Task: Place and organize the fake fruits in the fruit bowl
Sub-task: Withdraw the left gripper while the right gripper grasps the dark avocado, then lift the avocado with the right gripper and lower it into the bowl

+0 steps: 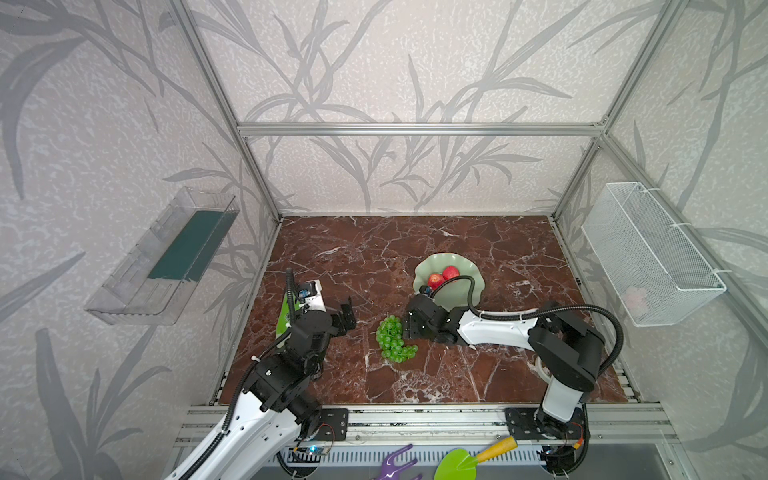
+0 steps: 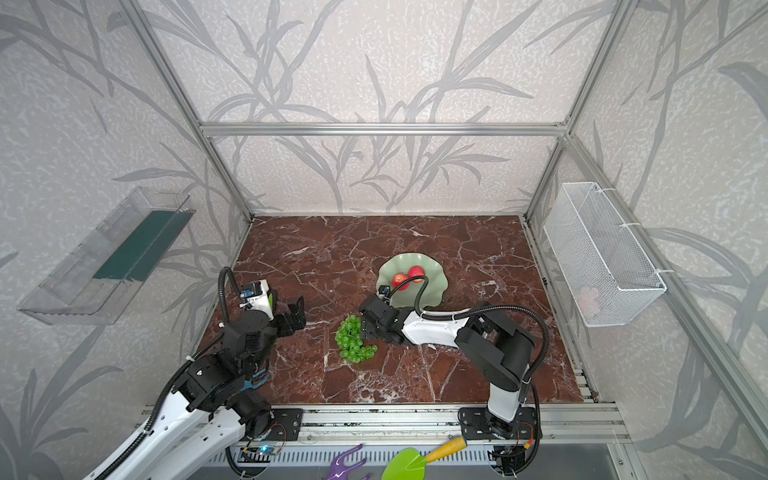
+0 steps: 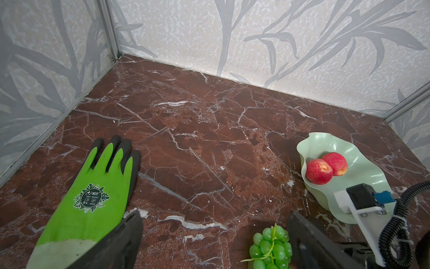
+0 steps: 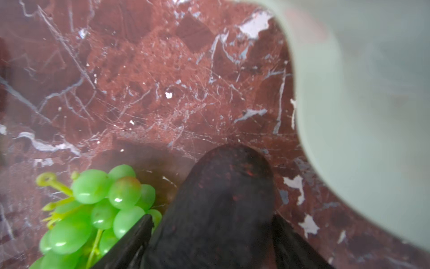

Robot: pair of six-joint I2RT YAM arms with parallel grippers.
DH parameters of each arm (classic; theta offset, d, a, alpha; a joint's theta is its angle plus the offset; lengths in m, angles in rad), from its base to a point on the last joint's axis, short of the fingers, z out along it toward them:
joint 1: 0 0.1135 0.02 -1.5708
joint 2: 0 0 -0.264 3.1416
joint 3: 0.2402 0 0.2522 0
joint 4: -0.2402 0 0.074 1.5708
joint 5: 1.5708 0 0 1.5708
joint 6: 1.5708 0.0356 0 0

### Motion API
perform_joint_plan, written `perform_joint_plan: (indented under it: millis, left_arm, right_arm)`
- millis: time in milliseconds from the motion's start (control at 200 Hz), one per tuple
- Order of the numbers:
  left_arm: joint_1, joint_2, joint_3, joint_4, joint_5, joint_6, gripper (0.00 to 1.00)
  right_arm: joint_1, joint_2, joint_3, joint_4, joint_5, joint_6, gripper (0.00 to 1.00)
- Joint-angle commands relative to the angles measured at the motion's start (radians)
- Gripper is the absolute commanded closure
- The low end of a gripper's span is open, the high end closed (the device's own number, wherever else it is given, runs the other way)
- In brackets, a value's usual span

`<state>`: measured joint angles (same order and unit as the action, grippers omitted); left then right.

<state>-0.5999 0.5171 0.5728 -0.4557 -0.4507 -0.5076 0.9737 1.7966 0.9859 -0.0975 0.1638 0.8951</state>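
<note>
Two red fruits lie side by side in the pale green fruit bowl. A bunch of green grapes rests on the marble in front of the bowl. Beside the grapes lies the dark avocado, and my right gripper is low over it with a finger against each side. In both top views the wrist hides the avocado. My left gripper hangs open left of the grapes with nothing between its fingers.
A bright green glove lies flat by the left wall under my left arm. A white wire basket hangs on the right wall and a clear tray on the left wall. A green trowel and purple fork lie beyond the front rail.
</note>
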Motion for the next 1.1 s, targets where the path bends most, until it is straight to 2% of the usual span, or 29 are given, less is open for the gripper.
perform_joint_plan:
  millis: [0, 275, 410, 435, 615, 740, 805, 830, 900, 995, 1100]
  left_arm:
    - [0.007, -0.012, -0.001, -0.03, -0.016, -0.006, 0.03]
    - [0.006, -0.025, -0.009, -0.035, -0.022, -0.02, 0.03]
    - [0.006, -0.025, -0.02, -0.028, -0.019, -0.035, 0.03]
    - [0.007, -0.025, -0.022, -0.026, -0.02, -0.038, 0.03]
    - [0.009, -0.021, -0.037, 0.002, -0.022, -0.046, 0.04]
    - [0.01, 0.001, -0.035, 0.019, -0.018, -0.046, 0.04]
    - [0.01, 0.016, -0.034, 0.034, -0.016, -0.049, 0.04]
    - [0.01, 0.023, -0.034, 0.041, -0.012, -0.053, 0.04]
    - [0.009, 0.039, -0.036, 0.061, -0.002, -0.066, 0.04]
    - [0.012, 0.06, -0.033, 0.078, 0.016, -0.088, 0.04]
    - [0.012, 0.065, -0.028, 0.071, 0.025, -0.106, 0.04]
  right_arm:
    - [0.004, -0.001, 0.01, 0.004, 0.022, 0.013, 0.29]
    - [0.01, -0.084, -0.065, -0.025, 0.035, -0.037, 0.47]
    - [0.043, -0.209, -0.112, -0.077, 0.06, -0.096, 0.48]
    - [0.084, -0.233, -0.126, -0.087, 0.065, -0.105, 0.48]
    - [0.149, -0.463, -0.23, -0.207, 0.097, -0.116, 0.48]
    - [0.141, -0.67, -0.259, -0.302, 0.21, -0.186, 0.48]
    - [0.086, -0.745, -0.236, -0.342, 0.218, -0.241, 0.48]
    - [0.059, -0.764, -0.225, -0.349, 0.192, -0.251, 0.48]
    - [-0.098, -0.783, -0.2, -0.345, 0.085, -0.291, 0.48]
    - [-0.248, -0.746, -0.181, -0.292, -0.037, -0.326, 0.48]
    - [-0.346, -0.65, -0.133, -0.243, -0.117, -0.358, 0.48]
